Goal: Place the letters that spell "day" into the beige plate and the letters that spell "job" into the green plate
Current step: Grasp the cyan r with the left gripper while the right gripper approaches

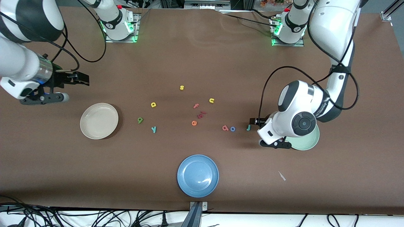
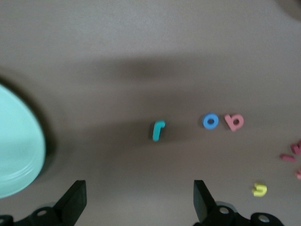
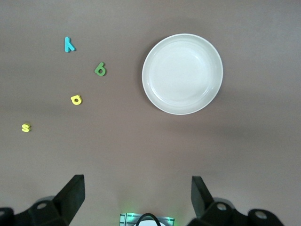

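Note:
The beige plate lies empty toward the right arm's end. Beside it on the table are the yellow d, green g and teal y. The green plate is partly hidden under the left arm. The red-pink b, blue o and teal j lie in a row beside it. My left gripper hangs open and empty over bare table between j and green plate. My right gripper is open and empty over bare table near the beige plate.
A blue plate sits near the table's front edge. A yellow s, yellow u, pink f, orange e and small red pieces lie mid-table. A white scrap lies nearer the camera than the green plate.

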Robot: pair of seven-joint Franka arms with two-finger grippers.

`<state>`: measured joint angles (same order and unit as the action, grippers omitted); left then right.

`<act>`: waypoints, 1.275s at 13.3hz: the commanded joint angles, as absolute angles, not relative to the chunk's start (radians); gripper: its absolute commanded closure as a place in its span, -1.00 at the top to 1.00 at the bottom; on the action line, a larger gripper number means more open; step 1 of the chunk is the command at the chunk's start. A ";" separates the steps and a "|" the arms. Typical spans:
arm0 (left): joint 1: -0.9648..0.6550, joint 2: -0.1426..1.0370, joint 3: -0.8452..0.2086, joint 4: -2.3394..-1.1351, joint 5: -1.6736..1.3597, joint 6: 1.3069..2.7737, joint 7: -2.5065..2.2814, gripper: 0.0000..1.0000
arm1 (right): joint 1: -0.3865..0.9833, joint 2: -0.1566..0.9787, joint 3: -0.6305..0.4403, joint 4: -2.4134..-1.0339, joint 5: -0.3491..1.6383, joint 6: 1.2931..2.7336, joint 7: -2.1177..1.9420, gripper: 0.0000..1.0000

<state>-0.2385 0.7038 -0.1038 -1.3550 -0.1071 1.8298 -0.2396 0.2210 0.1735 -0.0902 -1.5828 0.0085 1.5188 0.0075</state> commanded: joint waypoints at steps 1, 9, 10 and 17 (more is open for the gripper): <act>-0.245 0.692 -0.098 -1.449 -0.143 1.961 -0.256 1.00 | 0.262 0.213 -0.092 -1.568 0.006 1.534 0.084 1.00; -0.299 0.703 -0.098 -1.657 -0.141 2.281 -0.311 0.58 | 0.364 0.203 -0.060 -1.843 0.015 1.868 0.339 1.00; -0.299 0.703 -0.097 -1.660 -0.141 2.281 -0.311 0.48 | 0.364 0.198 -0.046 -1.886 0.015 1.912 0.351 1.00; -0.307 0.718 -0.095 -1.674 -0.132 2.302 -0.316 0.12 | 0.364 0.202 0.025 -2.189 0.018 2.353 0.459 1.00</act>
<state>-0.2929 0.7204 -0.1052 -1.6580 -0.1150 2.2763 -0.3099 0.3669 0.2343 0.0135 -2.1049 0.0103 2.2700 0.4383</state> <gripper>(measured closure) 0.441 0.000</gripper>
